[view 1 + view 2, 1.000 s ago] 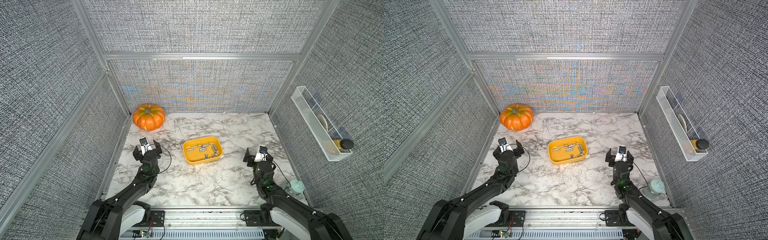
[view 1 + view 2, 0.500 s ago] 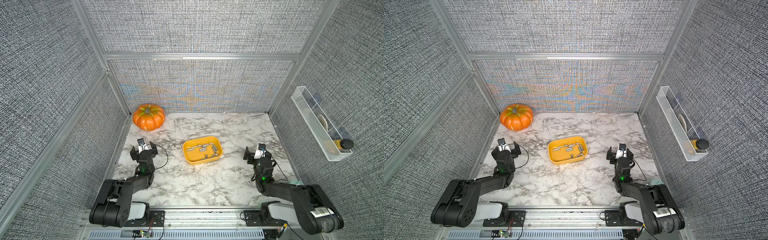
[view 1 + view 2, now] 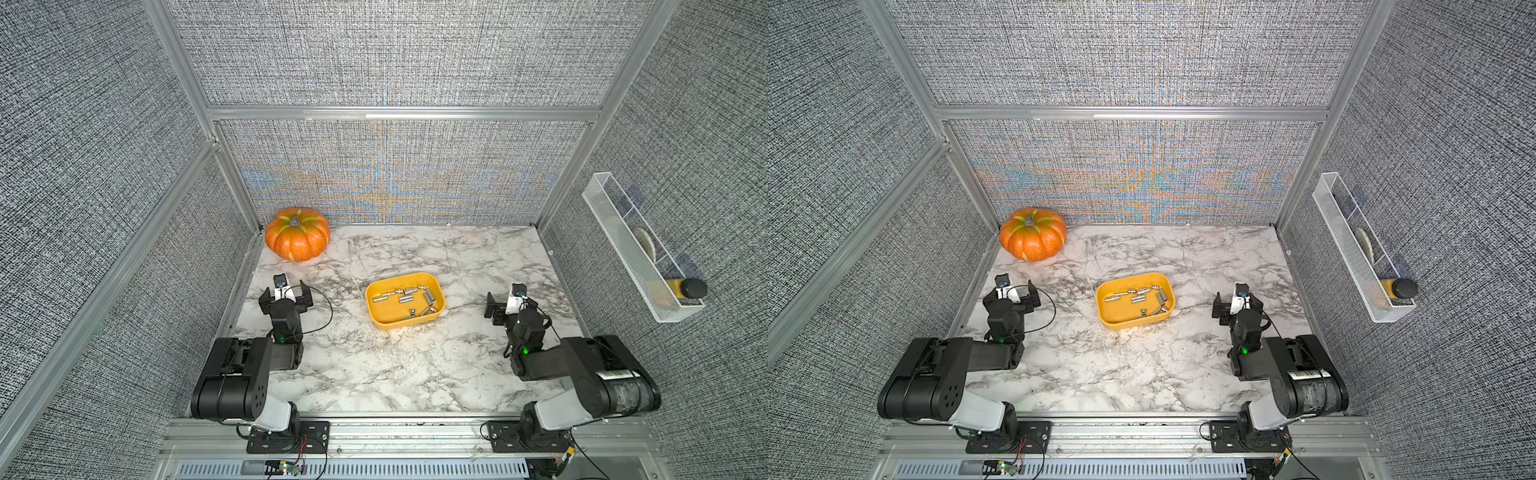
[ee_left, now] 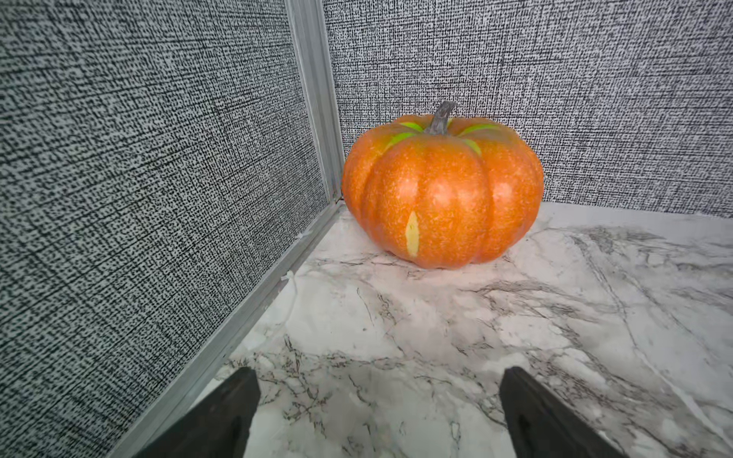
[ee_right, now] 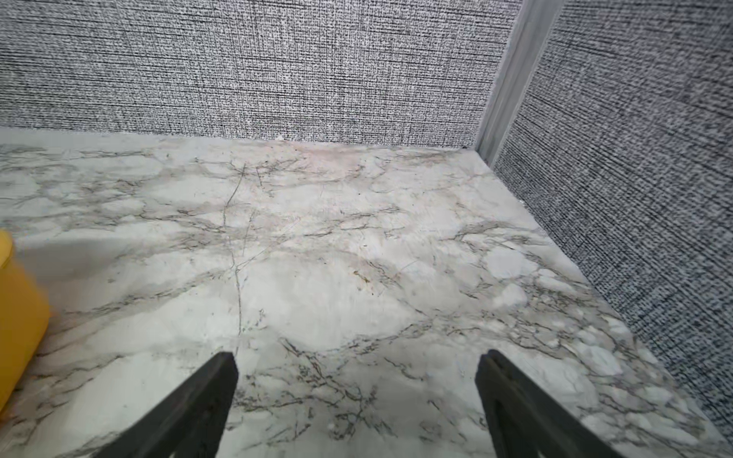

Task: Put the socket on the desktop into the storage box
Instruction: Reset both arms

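Observation:
The yellow storage box point(image 3: 399, 325) point(image 3: 1133, 324) stands mid-desktop, and several silver sockets point(image 3: 409, 297) point(image 3: 1140, 297) lie inside it. I see no socket on the marble desktop point(image 3: 374, 365) around it. My left gripper point(image 3: 285, 291) point(image 3: 1011, 293) point(image 4: 377, 380) rests low at the left side, open and empty, pointing at the pumpkin. My right gripper point(image 3: 513, 303) point(image 3: 1237, 303) point(image 5: 357, 357) rests low at the right side, open and empty over bare marble. In the right wrist view a corner of the box point(image 5: 20, 301) shows at the edge.
An orange pumpkin point(image 3: 297, 235) point(image 4: 440, 198) sits in the back left corner. A white wire-mesh basket point(image 3: 636, 257) hangs on the right wall with a black-capped bottle point(image 3: 685, 288) in it. Grey fabric walls close three sides. Both arms lie folded near the front rail.
Both arms' elbows have swung forward and inward. The grippers stayed open and about where they were. The box and pumpkin have not moved.

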Motion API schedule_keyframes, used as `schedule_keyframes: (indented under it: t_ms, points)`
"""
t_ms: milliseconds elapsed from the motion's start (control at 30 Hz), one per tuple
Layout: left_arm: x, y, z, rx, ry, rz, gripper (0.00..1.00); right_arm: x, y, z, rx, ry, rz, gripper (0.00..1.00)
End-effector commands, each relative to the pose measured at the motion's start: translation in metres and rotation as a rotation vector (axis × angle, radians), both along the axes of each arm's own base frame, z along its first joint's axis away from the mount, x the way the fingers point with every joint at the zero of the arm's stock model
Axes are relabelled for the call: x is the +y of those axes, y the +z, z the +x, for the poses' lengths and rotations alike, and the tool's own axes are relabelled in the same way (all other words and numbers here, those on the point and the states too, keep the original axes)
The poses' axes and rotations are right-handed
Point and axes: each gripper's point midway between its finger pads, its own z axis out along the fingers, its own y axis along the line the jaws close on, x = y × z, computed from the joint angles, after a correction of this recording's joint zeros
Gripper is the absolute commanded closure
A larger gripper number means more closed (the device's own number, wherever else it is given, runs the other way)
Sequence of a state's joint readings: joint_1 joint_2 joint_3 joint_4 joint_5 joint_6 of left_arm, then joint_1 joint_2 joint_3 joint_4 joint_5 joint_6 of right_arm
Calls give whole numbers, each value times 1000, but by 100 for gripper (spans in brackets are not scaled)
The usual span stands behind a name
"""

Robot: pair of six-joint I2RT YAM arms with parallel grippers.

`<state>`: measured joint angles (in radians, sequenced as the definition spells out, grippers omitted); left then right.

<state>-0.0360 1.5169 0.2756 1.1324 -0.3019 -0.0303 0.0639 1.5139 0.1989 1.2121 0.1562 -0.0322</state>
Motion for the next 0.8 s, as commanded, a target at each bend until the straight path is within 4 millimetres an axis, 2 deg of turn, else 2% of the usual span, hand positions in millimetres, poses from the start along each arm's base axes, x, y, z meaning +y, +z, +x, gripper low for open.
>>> schedule_keyframes:
  t_ms: [0, 767]
  points:
    - [-12, 8, 3, -54, -75, -20, 0, -1, 14, 7, -52, 2, 15, 1]
    - [-12, 9, 3, -54, -78, -20, 1, -5, 15, 8, -55, -4, 31, 1]
